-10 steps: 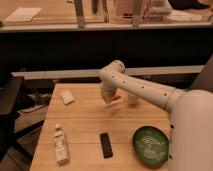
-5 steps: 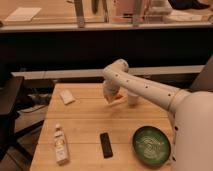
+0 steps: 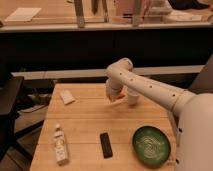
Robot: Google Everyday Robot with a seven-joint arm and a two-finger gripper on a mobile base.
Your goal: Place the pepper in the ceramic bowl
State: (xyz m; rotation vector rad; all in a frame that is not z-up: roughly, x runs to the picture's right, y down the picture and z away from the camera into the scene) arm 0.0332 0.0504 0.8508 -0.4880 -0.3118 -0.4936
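wooden slats make up the pale counter (image 3: 85,125) you are working over, with a dark shelf wall behind it and a black chair at its left edge. your white arm (image 3: 150,89) reaches in from the right side and bends down near the far edge, where the gripper (image 3: 113,96) hangs just above the wood. whether its fingers are spread or pressed together you cannot tell. the small orange-red tapered pepper (image 3: 119,96) shows right at the gripper, beside a small white cup (image 3: 132,96). the round dark-green glazed ceramic bowl (image 3: 151,144) with pale swirls sits at the near right corner, well apart from the pepper. a black rectangular remote (image 3: 105,145) lies near the front edge, a clear bottle (image 3: 60,145) at the near left, a white packet (image 3: 66,97) at the far left corner.
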